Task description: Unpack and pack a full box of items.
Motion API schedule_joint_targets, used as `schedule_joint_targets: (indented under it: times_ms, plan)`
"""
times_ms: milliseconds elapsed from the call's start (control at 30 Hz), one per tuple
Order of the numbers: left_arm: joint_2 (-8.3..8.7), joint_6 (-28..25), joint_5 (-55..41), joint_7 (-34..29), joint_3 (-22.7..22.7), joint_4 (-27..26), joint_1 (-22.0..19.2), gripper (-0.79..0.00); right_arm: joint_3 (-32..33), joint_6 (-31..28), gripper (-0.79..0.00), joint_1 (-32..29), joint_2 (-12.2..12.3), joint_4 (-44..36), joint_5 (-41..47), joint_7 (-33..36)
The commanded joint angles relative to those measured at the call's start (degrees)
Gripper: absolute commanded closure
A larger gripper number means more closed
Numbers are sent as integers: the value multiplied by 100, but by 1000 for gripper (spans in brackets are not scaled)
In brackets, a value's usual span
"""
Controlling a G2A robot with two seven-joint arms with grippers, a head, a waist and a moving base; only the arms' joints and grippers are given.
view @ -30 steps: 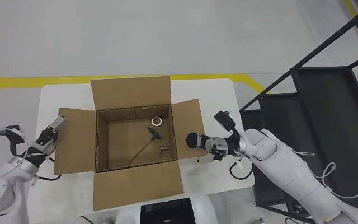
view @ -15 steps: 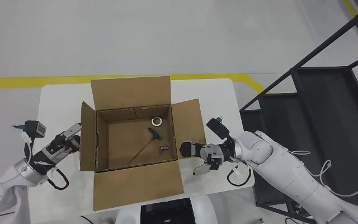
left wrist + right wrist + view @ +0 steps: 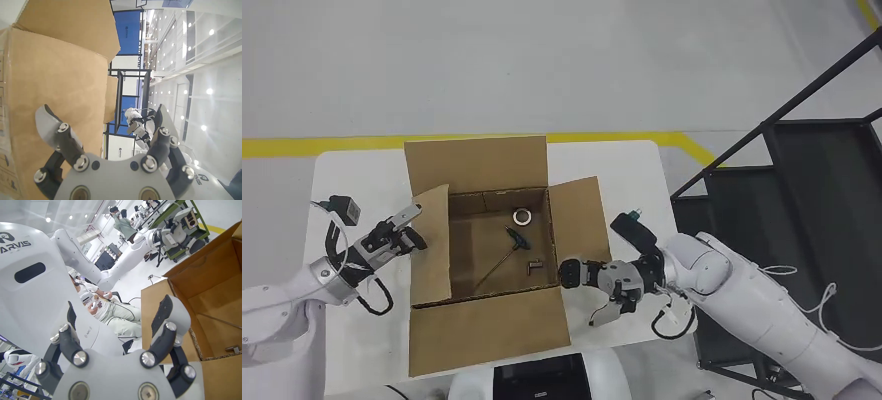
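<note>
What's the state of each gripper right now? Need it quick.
Left gripper: open, holding nothing, at the raised left flap.
Right gripper: open, holding nothing, by the right flap.

box (image 3: 477, 165) matt brown corrugated cardboard, fluted cut edges rough; bench (image 3: 352, 180) smooth white, matt; left gripper (image 3: 103, 111), right gripper (image 3: 119, 304) smooth pale plastic shells, black textured pads, shiny metal screws; bracket (image 3: 231, 348) dull grey metal
</note>
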Motion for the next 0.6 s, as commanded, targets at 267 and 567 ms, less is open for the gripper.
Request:
schedule_joint_targets:
  times_ms: [267, 567]
  plan:
    - [0, -1, 1, -3, -4, -3, 3, -785, 851, 0, -785, -488, 98, -154, 64, -1]
    - [-32, -125, -38, 788, 56, -198, 25, -785, 851, 0, -785, -488, 98, -154, 64, -1]
